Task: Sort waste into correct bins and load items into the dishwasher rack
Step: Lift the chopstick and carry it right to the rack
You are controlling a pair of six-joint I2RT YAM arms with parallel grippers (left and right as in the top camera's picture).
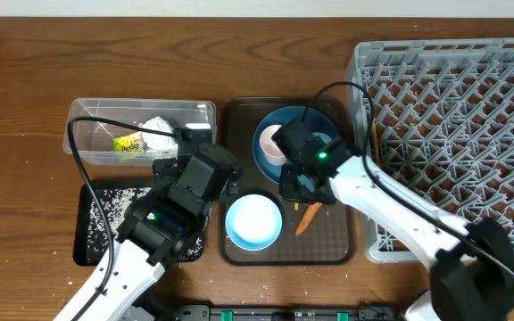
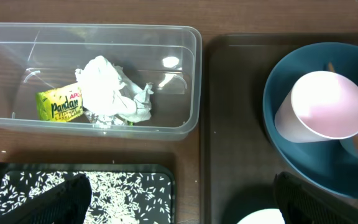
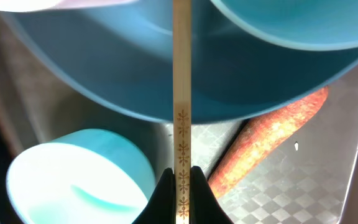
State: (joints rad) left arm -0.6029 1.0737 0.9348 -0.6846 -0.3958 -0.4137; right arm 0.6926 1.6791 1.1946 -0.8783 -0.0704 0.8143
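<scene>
My right gripper (image 3: 181, 186) is shut on a wooden chopstick (image 3: 181, 93) whose far end lies across the dark-blue plate (image 3: 104, 68); in the overhead view this gripper (image 1: 300, 185) sits at the plate's near edge. The orange carrot (image 3: 266, 140) and the light-blue bowl (image 3: 79, 174) lie just beside it on the brown tray. The white-pink cup (image 2: 328, 106) stands upright on the plate (image 2: 303, 155). My left gripper (image 2: 179, 208) is open and empty, straddling the gap between the black tray of rice (image 2: 104, 193) and the brown tray. The clear tub (image 2: 191, 74) holds the tissue (image 2: 110, 90) and the wrapper (image 2: 59, 104).
The grey rack (image 1: 453, 134) fills the right side, touching the brown tray (image 1: 239, 116). A thin stick-like shape (image 1: 375, 143) lies along the rack's left edge. The bowl (image 1: 254, 220) and the carrot (image 1: 308, 217) sit at the tray's front. Bare wooden table lies to the far left.
</scene>
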